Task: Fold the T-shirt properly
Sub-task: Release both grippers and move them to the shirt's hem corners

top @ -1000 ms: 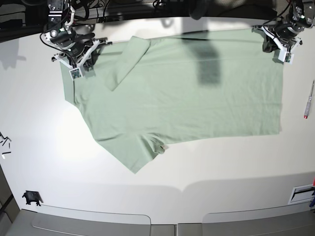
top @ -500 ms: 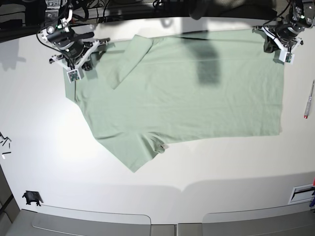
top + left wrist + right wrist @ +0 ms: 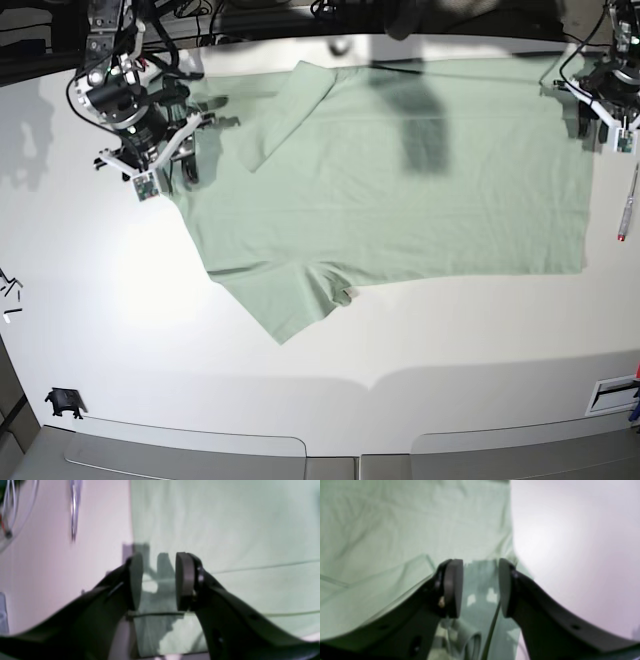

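Left gripper (image 3: 159, 582): fingers parted, cloth seen between and beneath them, nothing gripped. Right gripper (image 3: 481, 590): likewise spread, no fabric pinched. Base view has them at upper right and upper left of the frame, over the shirt's far corners.

Shirt (image 3: 400, 220) lies across the middle and upper part of the base frame, a layer doubled along its far side, one sleeve slanting down at lower centre-left. Small bunch beside that sleeve.

Step in hand, by my reading: a fold just laid, grippers letting go. Next: lift both clear without snagging the edge, smooth the bunch, then regrip for another fold.
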You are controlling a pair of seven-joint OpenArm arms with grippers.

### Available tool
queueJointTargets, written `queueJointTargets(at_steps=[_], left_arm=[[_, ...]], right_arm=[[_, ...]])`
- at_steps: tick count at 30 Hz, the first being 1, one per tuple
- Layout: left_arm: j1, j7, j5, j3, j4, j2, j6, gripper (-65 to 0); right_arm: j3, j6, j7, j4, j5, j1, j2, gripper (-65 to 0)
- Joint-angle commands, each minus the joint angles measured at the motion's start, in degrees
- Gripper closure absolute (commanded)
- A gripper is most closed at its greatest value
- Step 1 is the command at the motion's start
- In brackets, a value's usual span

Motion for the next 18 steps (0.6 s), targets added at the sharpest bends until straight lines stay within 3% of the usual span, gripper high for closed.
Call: queueJointTargets(at_steps=[1, 6, 11, 18], left_arm=[[0.2, -1.1, 0.2, -0.9, 1.1, -0.9, 0.3, -20.7], [0.4, -1.2, -2.3, -1.0, 1.2, -0.9, 0.2, -20.7], [0.4, -1.2, -3.2, -1.0, 1.2, -0.9, 0.2, -20.7], [0.4, -1.2, -3.2, -1.0, 1.2, -0.9, 0.2, -20.7]], right_arm=[[0.3, -0.1, 2.3, 1.2, 0.3, 1.4, 0.6, -23.8], [0.3, -0.2, 5.7, 0.5, 0.1, 7.2, 0.6, -24.3], [0.3, -0.2, 8.7, -6.4, -1.7, 13.5, 0.6, -39.9], [0.3, -0.2, 12.2, -30.4, -2.6, 28.1, 1.2, -40.3]])
